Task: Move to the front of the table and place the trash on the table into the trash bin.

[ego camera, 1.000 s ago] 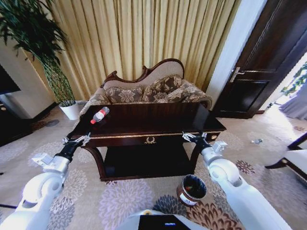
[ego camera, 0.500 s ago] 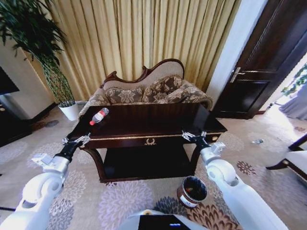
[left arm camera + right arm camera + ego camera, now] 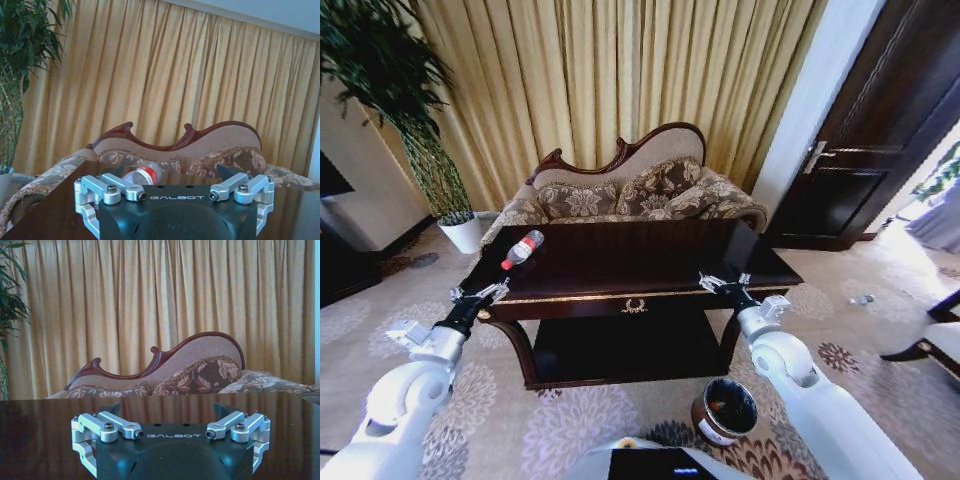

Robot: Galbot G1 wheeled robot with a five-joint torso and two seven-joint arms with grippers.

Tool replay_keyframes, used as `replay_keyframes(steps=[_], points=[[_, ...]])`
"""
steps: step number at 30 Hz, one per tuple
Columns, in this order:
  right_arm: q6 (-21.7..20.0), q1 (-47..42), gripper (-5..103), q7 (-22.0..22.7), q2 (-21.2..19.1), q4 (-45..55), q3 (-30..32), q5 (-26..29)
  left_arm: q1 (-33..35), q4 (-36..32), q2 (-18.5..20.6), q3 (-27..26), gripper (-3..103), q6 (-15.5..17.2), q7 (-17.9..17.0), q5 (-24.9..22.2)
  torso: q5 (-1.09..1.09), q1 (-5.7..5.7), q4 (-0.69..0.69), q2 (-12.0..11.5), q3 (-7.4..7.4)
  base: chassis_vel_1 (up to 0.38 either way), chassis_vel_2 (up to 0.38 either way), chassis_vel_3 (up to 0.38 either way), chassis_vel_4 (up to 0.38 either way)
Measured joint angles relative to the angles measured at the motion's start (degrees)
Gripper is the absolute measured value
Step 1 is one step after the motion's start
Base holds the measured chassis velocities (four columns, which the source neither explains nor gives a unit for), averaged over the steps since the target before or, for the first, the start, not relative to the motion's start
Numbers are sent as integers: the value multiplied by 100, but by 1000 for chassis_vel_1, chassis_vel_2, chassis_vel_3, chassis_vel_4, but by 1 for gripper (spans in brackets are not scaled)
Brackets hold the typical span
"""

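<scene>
So the robot is parked right at the front of the long dark glossy wooden table (image 3: 640, 260) with the gold edge trim and a gold emblem on the front, plus a lower shelf underneath. The tabletop is shiny enough to mirror the curtains.

The trash here is a small clear plastic bottle (image 3: 522, 248) with a red label and red cap, lying on its side at the far left corner of the table, cap pointing toward the near left. From the left wrist camera the bottle (image 3: 142, 175) lies just past the claw, in front of the carved-back floral sofa (image 3: 635, 192).

The small round dark brown trash bin (image 3: 725, 410) with a pale label band and black liner sits on the flowery carpet (image 3: 570, 425), near right, just off the table's front right leg and right beside the right arm.

The left gripper (image 3: 478, 295) hovers at the table's near left corner, fingers spread apart and holding nothing. The right gripper (image 3: 723, 283) hangs at the near right edge, also released and empty. Only the right one is well apart from the bottle
</scene>
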Motion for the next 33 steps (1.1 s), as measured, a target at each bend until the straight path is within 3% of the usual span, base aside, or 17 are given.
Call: replay_keyframes(steps=[28, 33], points=[[-18, 67, 100, -14, -100, 0, -158, -47, 91, -273, -111, -32, 100, 100, -168, 25, 0, 0, 0, 0, 0, -67, 66, 61, -65], [-11, 62, 100, -31, -110, -37, -184, -72, 121, -444, 85, -190, 100, 443, -405, -219, 0, 0, 2, 0, 0, 0, 0, 0, 0]])
